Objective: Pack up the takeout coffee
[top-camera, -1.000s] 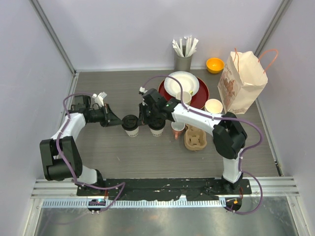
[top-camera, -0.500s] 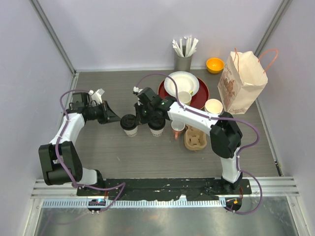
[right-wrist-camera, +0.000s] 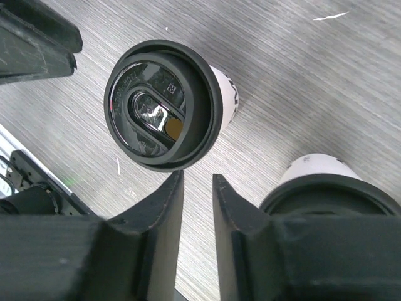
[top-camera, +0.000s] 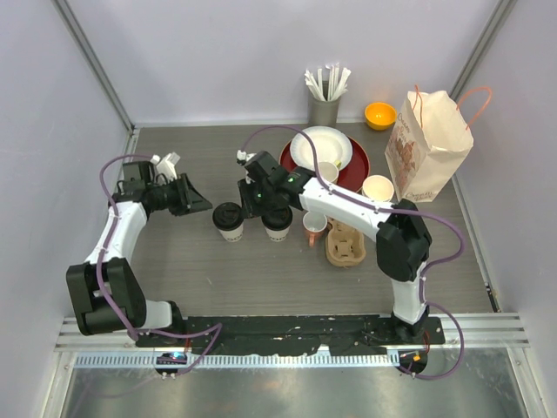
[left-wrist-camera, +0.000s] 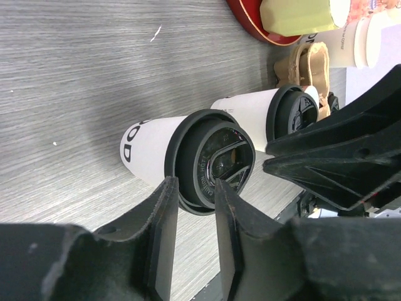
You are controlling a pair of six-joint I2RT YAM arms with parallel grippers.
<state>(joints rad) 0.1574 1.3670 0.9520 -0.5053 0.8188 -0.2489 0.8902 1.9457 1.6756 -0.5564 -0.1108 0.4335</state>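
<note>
Two cream-white paper cups with black lids stand side by side mid-table: the left cup (top-camera: 229, 218) and the right cup (top-camera: 277, 219). My left gripper (top-camera: 204, 207) hovers just left of the left cup, apart from it, its jaws almost together and empty. In the left wrist view (left-wrist-camera: 195, 185) it points at that cup's lid (left-wrist-camera: 210, 160), with the other cup (left-wrist-camera: 291, 113) behind. My right gripper (top-camera: 254, 207) hangs above the gap between the cups, jaws almost together and empty. In the right wrist view (right-wrist-camera: 197, 179) the left cup (right-wrist-camera: 163, 103) lies ahead and the right cup (right-wrist-camera: 326, 188) beside the fingers.
A cardboard cup carrier (top-camera: 345, 244) lies right of the cups, beside a white mug with a pink handle (top-camera: 314, 228). Behind are a red plate (top-camera: 357, 170) with a pale green mug (top-camera: 326, 171), an open paper cup (top-camera: 378, 188), a paper bag (top-camera: 428, 144), an orange bowl (top-camera: 380, 114) and a straw holder (top-camera: 324, 104).
My left gripper has drawn back to the left, away from the left cup. My right gripper has risen a little over the gap. Both cups stand where they were.
</note>
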